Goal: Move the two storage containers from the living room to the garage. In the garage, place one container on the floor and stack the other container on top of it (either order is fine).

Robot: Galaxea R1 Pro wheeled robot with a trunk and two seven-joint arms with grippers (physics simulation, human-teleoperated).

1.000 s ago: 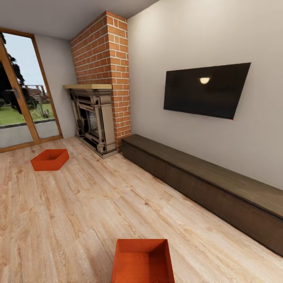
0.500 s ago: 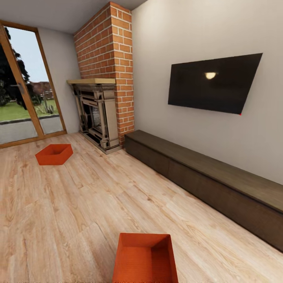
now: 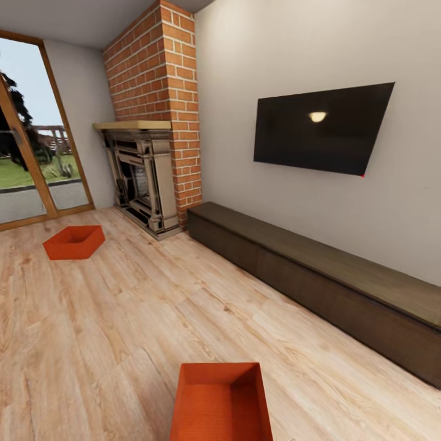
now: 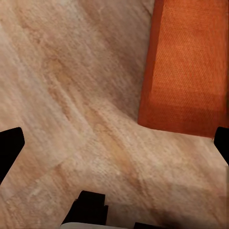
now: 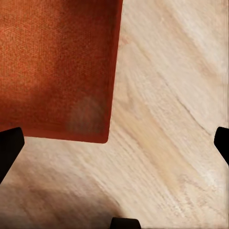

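**Head camera shifted; both containers at rest on the wood floor**

Since half a second ago, the whole head picture has been displaced slightly leftward, which is attributed to camera motion; no movement of the containers themselves is recorded. One orange-red container (image 3: 222, 402) is seen on the light wood-plank floor (image 3: 122, 318) at the near edge of the head view, its open top facing up. Its outer wall is also recorded in the left wrist view (image 4: 186, 67) and the right wrist view (image 5: 57, 67), so it lies between the two arms. The second container (image 3: 73, 242) lies well apart, far across the room near the glass door (image 3: 27, 147). The left gripper (image 4: 114, 143) is spread wide with nothing between its fingers, floor showing through the gap. The right gripper (image 5: 114, 143) is likewise spread and empty. Beyond, a red-brick fireplace (image 3: 153, 135), a black wall TV (image 3: 321, 128) and a long low dark-brown cabinet (image 3: 318, 275) are noted along the wall.
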